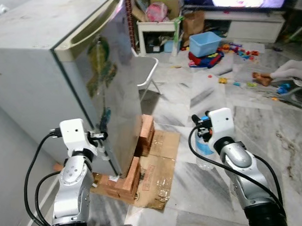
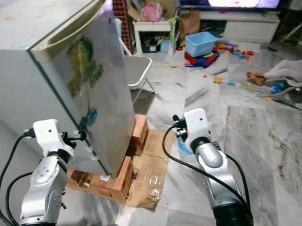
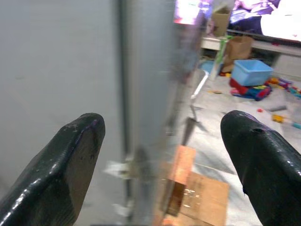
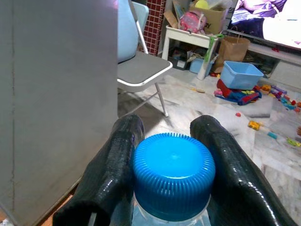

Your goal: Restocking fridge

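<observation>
Right gripper [image 4: 171, 155] pinches seemingly upright bottle [image 4: 173, 176].

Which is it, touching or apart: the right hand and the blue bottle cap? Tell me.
Touching. In the right wrist view, the right hand has a black finger pressed against each side of the blue bottle cap, with no gap visible.

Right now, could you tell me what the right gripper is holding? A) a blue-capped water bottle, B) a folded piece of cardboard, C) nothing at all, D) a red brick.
A. In the right wrist view the right gripper has its two black fingers closed on either side of the ribbed blue cap of a clear bottle, held beside the fridge.
</observation>
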{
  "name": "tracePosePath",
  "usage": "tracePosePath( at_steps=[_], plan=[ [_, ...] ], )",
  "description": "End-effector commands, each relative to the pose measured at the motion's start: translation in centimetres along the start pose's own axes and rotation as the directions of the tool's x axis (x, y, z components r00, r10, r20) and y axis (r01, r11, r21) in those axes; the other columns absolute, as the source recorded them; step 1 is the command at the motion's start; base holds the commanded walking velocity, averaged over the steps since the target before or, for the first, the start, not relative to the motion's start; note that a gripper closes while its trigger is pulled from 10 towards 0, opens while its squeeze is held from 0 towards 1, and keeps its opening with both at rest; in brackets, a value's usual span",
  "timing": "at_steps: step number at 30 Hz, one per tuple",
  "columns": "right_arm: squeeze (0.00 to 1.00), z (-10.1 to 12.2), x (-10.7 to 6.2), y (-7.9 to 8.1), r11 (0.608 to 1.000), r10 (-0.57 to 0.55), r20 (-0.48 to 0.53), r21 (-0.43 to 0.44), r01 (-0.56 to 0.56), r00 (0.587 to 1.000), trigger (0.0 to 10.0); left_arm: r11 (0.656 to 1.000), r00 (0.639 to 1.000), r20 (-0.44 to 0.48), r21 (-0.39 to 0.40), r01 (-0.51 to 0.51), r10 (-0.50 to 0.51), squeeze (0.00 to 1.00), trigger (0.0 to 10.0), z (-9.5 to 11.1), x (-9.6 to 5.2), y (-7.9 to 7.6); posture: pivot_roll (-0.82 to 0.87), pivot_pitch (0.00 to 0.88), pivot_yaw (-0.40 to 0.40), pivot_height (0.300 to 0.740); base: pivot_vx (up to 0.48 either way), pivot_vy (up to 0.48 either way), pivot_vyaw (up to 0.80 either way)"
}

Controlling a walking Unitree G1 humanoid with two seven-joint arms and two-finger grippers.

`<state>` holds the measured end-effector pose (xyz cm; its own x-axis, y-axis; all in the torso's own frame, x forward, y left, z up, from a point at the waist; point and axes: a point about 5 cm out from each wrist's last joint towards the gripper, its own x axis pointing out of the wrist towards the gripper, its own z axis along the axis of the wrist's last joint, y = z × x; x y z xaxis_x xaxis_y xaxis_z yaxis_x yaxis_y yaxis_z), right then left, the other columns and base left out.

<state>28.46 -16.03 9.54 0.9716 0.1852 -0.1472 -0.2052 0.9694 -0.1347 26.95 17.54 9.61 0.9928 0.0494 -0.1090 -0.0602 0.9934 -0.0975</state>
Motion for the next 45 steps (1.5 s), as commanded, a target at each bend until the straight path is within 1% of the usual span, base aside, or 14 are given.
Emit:
tracePosePath(
  at_steps=[1, 7, 12, 15, 18, 20, 23, 25, 26, 30, 31, 35, 40, 45],
  plan=[
    [0.00, 1.0, 0.2, 0.7, 1.000, 0.017, 0.046, 0.008, -0.018, 0.999, 10.0, 1.000, 1.000, 0.013, 0.019, -0.022, 0.022, 0.00, 10.0, 0.4, 0.1, 0.7, 0.02, 0.000, 0.024, 0.740, 0.000, 0.292, 0.00],
    [0.00, 0.9, 0.2, 0.7, 1.000, 0.018, 0.046, 0.004, -0.018, 0.999, 10.0, 0.999, 1.000, 0.011, 0.025, -0.020, 0.020, 0.00, 10.0, 0.3, 0.0, 0.6, 0.02, 0.000, 0.024, 0.740, 0.000, 0.049, 0.00],
    [0.00, 0.9, 0.2, 0.7, 1.000, 0.018, 0.046, 0.002, -0.018, 0.999, 10.0, 1.000, 1.000, 0.003, 0.016, 0.007, -0.007, 0.00, 10.0, 0.2, 0.1, 0.2, 0.02, 0.000, 0.023, 0.740, 0.000, 0.000, 0.00],
    [0.00, 0.9, 0.1, 0.7, 1.000, 0.018, 0.046, 0.001, -0.018, 0.999, 10.0, 0.999, 0.999, -0.018, -0.010, 0.051, -0.051, 0.00, 10.0, -0.1, 0.3, -0.5, 0.02, 0.000, 0.023, 0.740, 0.000, 0.000, 0.00],
    [0.00, 0.9, 0.1, 0.6, 1.000, 0.019, 0.045, 0.001, -0.019, 0.999, 10.0, 0.988, 0.989, -0.050, -0.060, 0.139, -0.142, 0.00, 10.0, -0.4, 0.4, -1.7, 0.02, 0.000, 0.019, 0.740, 0.000, 0.000, 0.00],
    [0.00, 0.8, 0.1, 0.6, 1.000, 0.020, 0.044, 0.001, -0.020, 0.999, 10.0, 0.985, 0.986, -0.052, -0.067, 0.157, -0.160, 0.00, 10.0, -0.5, 0.5, -1.9, 0.02, 0.000, 0.018, 0.740, 0.000, 0.000, 0.00],
    [0.00, 0.7, -0.3, 0.5, 0.999, 0.035, 0.036, 0.009, -0.035, 0.999, 10.0, 0.963, 0.964, -0.078, -0.116, 0.243, -0.253, 0.00, 10.0, -0.9, 0.9, -3.6, 0.00, 0.000, 0.019, 0.740, 0.000, 0.000, 0.00],
    [0.00, 0.7, -0.4, 0.4, 0.999, 0.037, 0.034, 0.010, -0.038, 0.999, 10.0, 0.960, 0.961, -0.080, -0.116, 0.257, -0.266, 0.00, 10.0, -1.0, 1.0, -3.9, 0.00, 0.000, 0.020, 0.740, 0.000, 0.000, 0.00],
    [0.00, 0.7, -0.7, 0.4, 0.999, 0.040, 0.032, 0.009, -0.041, 0.999, 10.0, 0.957, 0.958, -0.080, -0.117, 0.265, -0.275, 0.00, 10.0, -1.0, 1.4, -4.2, -0.01, 0.000, 0.021, 0.740, 0.000, 0.000, 0.00],
    [0.00, 0.7, -1.3, 0.2, 0.999, 0.036, 0.029, 0.015, -0.036, 0.999, 10.0, 0.964, 0.965, -0.061, -0.095, 0.249, -0.255, 0.00, 10.0, -0.7, 2.4, -4.2, -0.02, 0.000, 0.024, 0.740, 0.000, 0.000, 0.00],
    [0.00, 0.6, -1.8, 0.2, 0.999, 0.035, 0.025, 0.017, -0.036, 0.999, 10.0, 0.973, 0.973, -0.046, -0.057, 0.223, -0.225, 0.00, 10.0, -0.5, 3.2, -4.3, -0.03, 0.000, 0.024, 0.740, 0.000, 0.000, 0.00],
    [0.00, 0.4, -3.0, 0.3, 0.999, 0.034, 0.010, 0.018, -0.034, 0.999, 10.0, 0.983, 0.984, -0.006, -0.039, 0.180, -0.180, 0.00, 10.0, 0.5, 4.7, -4.2, -0.06, 0.000, 0.035, 0.740, 0.000, 0.000, 0.00],
    [0.00, 0.3, -4.4, 0.1, 1.000, 0.015, -0.010, 0.024, -0.014, 1.000, 10.0, 0.983, 0.984, 0.006, -0.038, 0.179, -0.179, 0.00, 10.0, 0.7, 5.5, -4.3, -0.09, 0.000, 0.042, 0.740, 0.000, 0.000, 0.00],
    [0.00, 0.4, -5.7, -0.1, 1.000, -0.002, -0.029, 0.031, 0.003, 1.000, 10.0, 0.993, 0.993, 0.035, 0.003, 0.114, -0.114, 0.00, 10.0, 1.1, 6.5, -4.2, -0.11, 0.000, 0.042, 0.740, 0.000, 0.000, 0.00]
  ],
)
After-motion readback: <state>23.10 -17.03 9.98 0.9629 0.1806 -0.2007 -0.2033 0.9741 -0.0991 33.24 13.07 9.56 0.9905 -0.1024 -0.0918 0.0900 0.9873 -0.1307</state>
